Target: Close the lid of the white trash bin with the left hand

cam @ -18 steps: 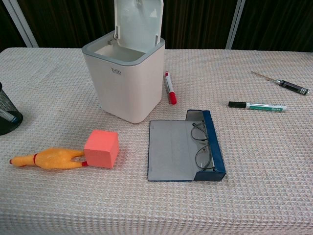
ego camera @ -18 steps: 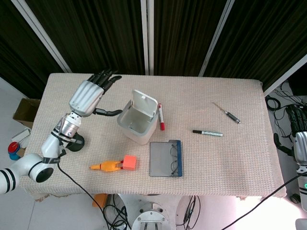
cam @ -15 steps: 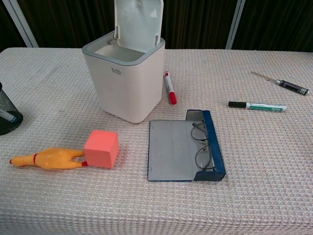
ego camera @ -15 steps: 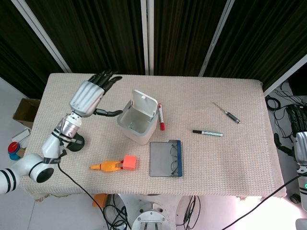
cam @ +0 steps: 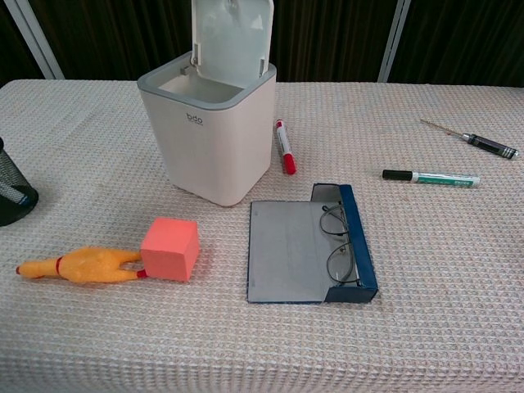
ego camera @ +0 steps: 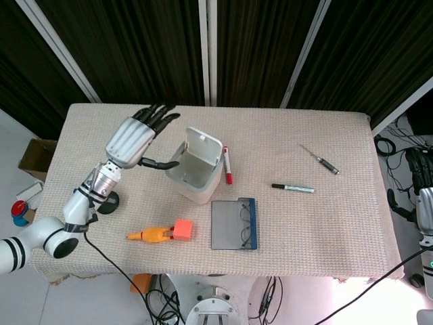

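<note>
The white trash bin (ego camera: 195, 173) (cam: 214, 131) stands near the middle of the table, its lid (ego camera: 203, 143) (cam: 232, 39) tipped up and open at the back. My left hand (ego camera: 137, 137) hovers above the table just left of the bin, fingers spread, thumb reaching toward the bin's rim, holding nothing. It does not show in the chest view. My right hand (ego camera: 423, 186) hangs off the table's right edge, only partly seen.
A red marker (ego camera: 227, 166) lies right of the bin. An open glasses case (ego camera: 235, 224) with glasses, a pink block (ego camera: 181, 229) and a rubber chicken (ego camera: 150, 235) lie in front. A black-capped marker (ego camera: 292, 187) and a screwdriver (ego camera: 321, 160) lie to the right. A black mesh holder (cam: 11, 195) stands at left.
My left hand has moved to the right, closer to the bin. The bin, its lid and everything else stay where they were.
</note>
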